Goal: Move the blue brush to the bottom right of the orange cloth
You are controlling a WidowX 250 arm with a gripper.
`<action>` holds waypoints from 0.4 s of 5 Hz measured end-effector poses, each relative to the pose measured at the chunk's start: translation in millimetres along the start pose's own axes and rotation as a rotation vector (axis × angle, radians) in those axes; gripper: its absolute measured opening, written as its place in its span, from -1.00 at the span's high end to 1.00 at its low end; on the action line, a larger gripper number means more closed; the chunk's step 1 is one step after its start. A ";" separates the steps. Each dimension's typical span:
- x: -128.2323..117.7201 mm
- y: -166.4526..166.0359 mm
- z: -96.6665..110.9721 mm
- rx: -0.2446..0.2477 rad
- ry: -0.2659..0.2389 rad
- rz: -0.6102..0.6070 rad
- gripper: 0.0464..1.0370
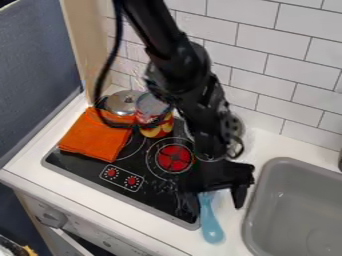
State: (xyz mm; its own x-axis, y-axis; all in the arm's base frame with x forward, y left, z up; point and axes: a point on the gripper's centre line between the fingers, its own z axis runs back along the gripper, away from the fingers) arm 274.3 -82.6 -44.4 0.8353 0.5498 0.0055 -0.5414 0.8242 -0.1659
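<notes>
Hanging over the cooktop's [157, 195] right side, gripper [212, 196] pointing down, blue brush [211, 229] directly below it and toward the camera. Brush lies by the cooktop's near right corner, on the strip of white counter [234, 222] next to the sink [270, 170]. Long axis runs roughly from under the gripper toward the counter's front edge, rounded end nearest the front; far end hidden behind the gripper. Fingers look spread: right-hand one in view stands off to the sink side of the brush, other one hard to pick out against black glass. No grip on the brush that I can see; contact can't be told. Arm [177, 65] comes in from the top edge, slants down to the right, wrist over the cooktop's right edge. Orange cloth [97, 135] sits at the cooktop's left side, beside the can [155, 120] and metal lid [124, 102]. Judged step: grasp, task barely begun. Next should be closing across the narrow part, then lift and carry left to the cloth's bottom right. Off-center grip could let it swivel.
</notes>
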 end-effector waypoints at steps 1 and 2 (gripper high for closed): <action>-4.3 -6.4 -7.8 0.022 -0.004 -0.033 -0.93; -0.9 -4.6 -12.8 0.057 -0.018 -0.033 -0.93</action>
State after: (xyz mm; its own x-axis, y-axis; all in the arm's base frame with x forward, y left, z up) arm 277.3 -88.6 -56.3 0.8511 0.5242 0.0282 -0.5187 0.8480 -0.1087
